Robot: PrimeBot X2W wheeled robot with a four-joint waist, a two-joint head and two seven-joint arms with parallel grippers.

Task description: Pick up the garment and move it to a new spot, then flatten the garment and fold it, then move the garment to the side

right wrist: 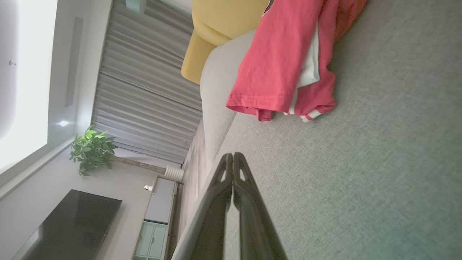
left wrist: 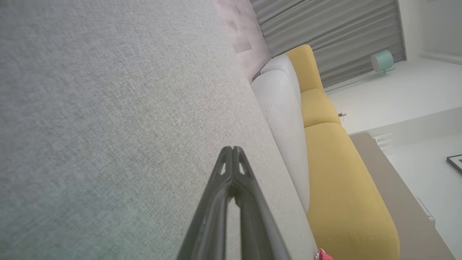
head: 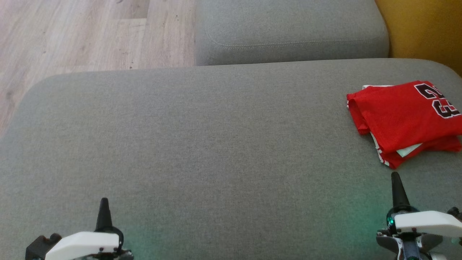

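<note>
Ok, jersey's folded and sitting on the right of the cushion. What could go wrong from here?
1. The right gripper, fingers shut, points toward the red jersey, close to its near corner; a forward move could snag it.
2. The fold looks loose: a white layer pokes out in front, so a nudge may open it.
3. It lies near the grey cushion's right edge; a push might slide it off.
</note>
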